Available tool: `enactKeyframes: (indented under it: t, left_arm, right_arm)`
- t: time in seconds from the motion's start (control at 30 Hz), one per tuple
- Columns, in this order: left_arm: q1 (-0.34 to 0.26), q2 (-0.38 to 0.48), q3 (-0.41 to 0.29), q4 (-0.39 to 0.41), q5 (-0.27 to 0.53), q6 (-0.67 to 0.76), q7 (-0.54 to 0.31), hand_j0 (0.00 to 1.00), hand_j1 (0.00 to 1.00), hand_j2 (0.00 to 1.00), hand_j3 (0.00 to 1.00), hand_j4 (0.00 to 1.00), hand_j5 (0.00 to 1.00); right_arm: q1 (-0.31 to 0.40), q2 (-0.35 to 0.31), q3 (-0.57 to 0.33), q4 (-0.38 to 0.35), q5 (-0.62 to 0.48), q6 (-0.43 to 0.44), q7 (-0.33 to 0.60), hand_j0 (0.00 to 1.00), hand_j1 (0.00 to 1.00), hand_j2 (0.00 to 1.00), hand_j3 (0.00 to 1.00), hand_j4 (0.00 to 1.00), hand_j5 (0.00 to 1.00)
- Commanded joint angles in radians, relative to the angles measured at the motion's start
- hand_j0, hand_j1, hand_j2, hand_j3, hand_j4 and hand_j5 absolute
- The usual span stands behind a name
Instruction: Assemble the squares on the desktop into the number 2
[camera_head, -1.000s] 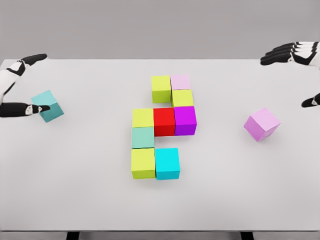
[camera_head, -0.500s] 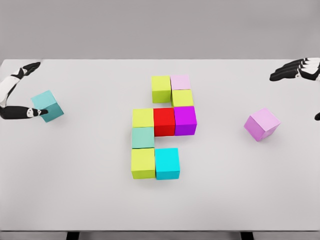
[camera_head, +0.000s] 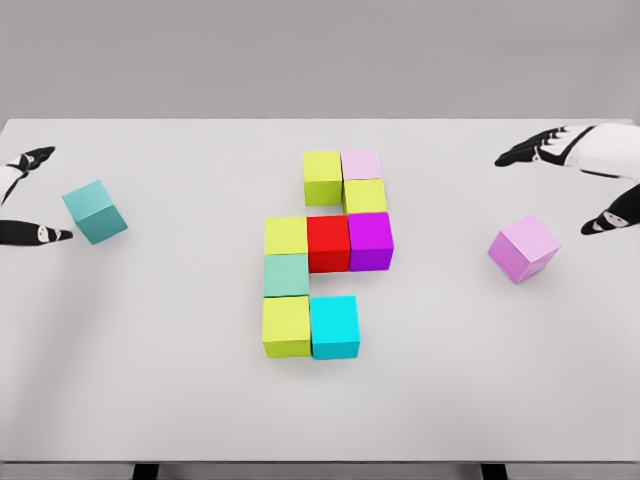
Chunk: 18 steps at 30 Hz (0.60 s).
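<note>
Broadly, the figure is most of the way built. Nine squares sit packed at the centre of the desktop (camera_head: 180, 400): a lime square (camera_head: 322, 177) and pale pink square (camera_head: 362, 164) on top, a second lime square (camera_head: 365, 196) below the pink, a row of lime, red square (camera_head: 328, 242) and magenta square (camera_head: 370, 240), then a mint square (camera_head: 286, 275), and a bottom pair ending in the cyan square (camera_head: 334, 326). By my judgement the bottom stroke lacks a piece to the right of the cyan one, and possibly the top stroke too.

Two squares lie loose: the teal square (camera_head: 95, 211) near the left edge and the lilac square (camera_head: 524, 249) well right of the figure, both turned askew.

My left hand (camera_head: 25, 200) is released, fingers spread to the left of the teal square, not touching. My right hand (camera_head: 585, 175) is open above and beyond the lilac square, grasping nothing.

Bare surface separates both loose squares from the figure, so there is ample room. The teal square is close to the edge.
</note>
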Motion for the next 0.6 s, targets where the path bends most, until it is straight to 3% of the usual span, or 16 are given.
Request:
enactKeyframes:
  t: [0.0, 0.13, 0.33, 0.57]
  left_arm:
    - [0.000, -0.007, -0.001, 0.001, -0.010, 0.008, 0.001, 1.00, 1.00, 1.00, 1.00, 1.00, 1.00]
    - [0.000, -0.025, -0.003, 0.003, -0.008, 0.011, 0.001, 1.00, 1.00, 1.00, 1.00, 1.00, 1.00]
    - [-0.002, -0.062, 0.005, 0.032, -0.002, 0.011, 0.003, 1.00, 1.00, 1.00, 1.00, 1.00, 1.00]
    - [-0.020, -0.130, 0.006, 0.056, -0.005, 0.046, 0.003, 1.00, 1.00, 1.00, 1.00, 1.00, 1.00]
  right_arm:
    - [0.000, 0.051, 0.002, 0.000, 0.033, 0.007, 0.000, 1.00, 1.00, 1.00, 1.00, 1.00, 1.00]
    - [0.002, 0.065, 0.003, 0.000, 0.106, 0.058, 0.000, 1.00, 1.00, 1.00, 1.00, 1.00, 1.00]
    - [0.014, 0.071, 0.014, 0.008, 0.114, 0.058, 0.000, 1.00, 1.00, 1.00, 1.00, 1.00, 1.00]
    - [0.035, 0.084, 0.042, 0.081, 0.162, 0.060, 0.000, 1.00, 1.00, 1.00, 1.00, 1.00, 1.00]
